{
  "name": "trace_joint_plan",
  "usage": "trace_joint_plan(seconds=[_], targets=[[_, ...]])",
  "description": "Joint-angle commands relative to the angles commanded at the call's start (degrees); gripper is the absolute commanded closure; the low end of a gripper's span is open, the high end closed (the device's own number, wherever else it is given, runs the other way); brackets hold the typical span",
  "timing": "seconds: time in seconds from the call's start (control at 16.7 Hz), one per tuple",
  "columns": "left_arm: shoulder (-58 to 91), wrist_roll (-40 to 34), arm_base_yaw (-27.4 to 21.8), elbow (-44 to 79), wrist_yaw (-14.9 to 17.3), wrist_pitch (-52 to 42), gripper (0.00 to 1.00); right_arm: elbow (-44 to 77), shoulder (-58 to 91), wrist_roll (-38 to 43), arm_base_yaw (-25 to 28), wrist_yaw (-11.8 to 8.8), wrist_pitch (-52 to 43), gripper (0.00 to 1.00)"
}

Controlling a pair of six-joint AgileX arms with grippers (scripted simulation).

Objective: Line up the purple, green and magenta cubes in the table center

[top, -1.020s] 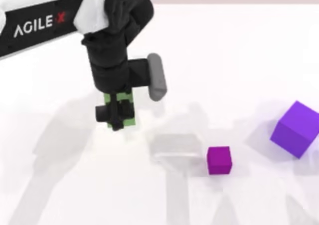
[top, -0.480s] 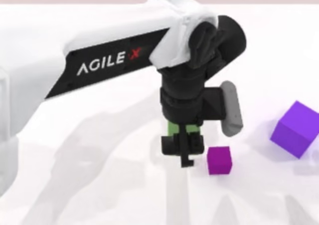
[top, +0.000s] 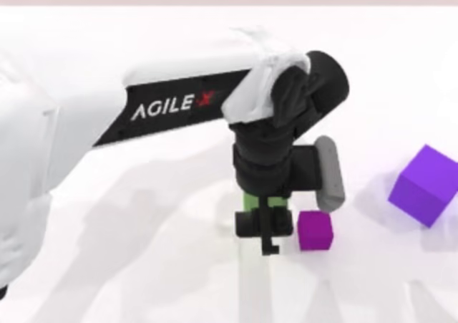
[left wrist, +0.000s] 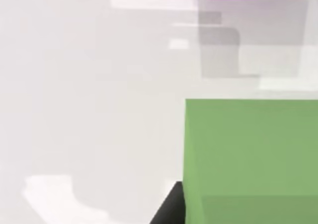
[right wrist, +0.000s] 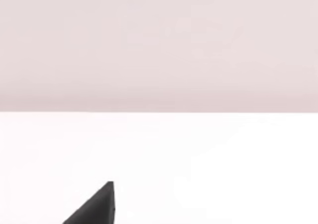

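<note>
Bench [top: 143, 280] surface is plain white with soft grey shadows. My left arm reaches in from the top view's left, its white link lettered AGILE X, and its dark wrist hangs over the middle of the bench. The left end effector [top: 263, 226] points down there, its fingers pressed against the green cube [top: 250, 200], of which only a thin strip shows under the wrist from above. In the left wrist view the green cube [left wrist: 251, 159] fills the near corner, with a dark finger [left wrist: 169, 206] at its edge. Just beside the end effector, toward the right, sits the small magenta cube [top: 315, 230], apart from the green one. Well off at the bench's right edge lies the larger purple cube [top: 424, 185], turned at an angle. My right arm stays out of the top view; whether its end effector is spread or closed, I cannot tell.
</note>
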Motion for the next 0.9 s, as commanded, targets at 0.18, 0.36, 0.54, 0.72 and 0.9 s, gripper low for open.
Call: trace_joint_plan(seconds=[0.18,0.36,0.54,0.72,0.9], targets=[[1.8,-0.1,-0.2,-3.3,-0.1,5.0,1.00,0.0,0.0,0.0,0.0,0.0,0.0,0.00],[2.1,0.0,-0.3,-3.8,-0.2,5.9,1.00,0.0,0.0,0.0,0.0,0.0,0.0,0.00],[2.1,0.0,-0.3,-3.8,-0.2,5.9,0.92,0.0,0.0,0.0,0.0,0.0,0.0,0.00],[2.1,0.0,-0.3,-3.8,-0.2,5.9,0.70,0.0,0.0,0.0,0.0,0.0,0.0,0.00],[2.1,0.0,-0.3,-3.8,-0.2,5.9,0.47,0.0,0.0,0.0,0.0,0.0,0.0,0.00]])
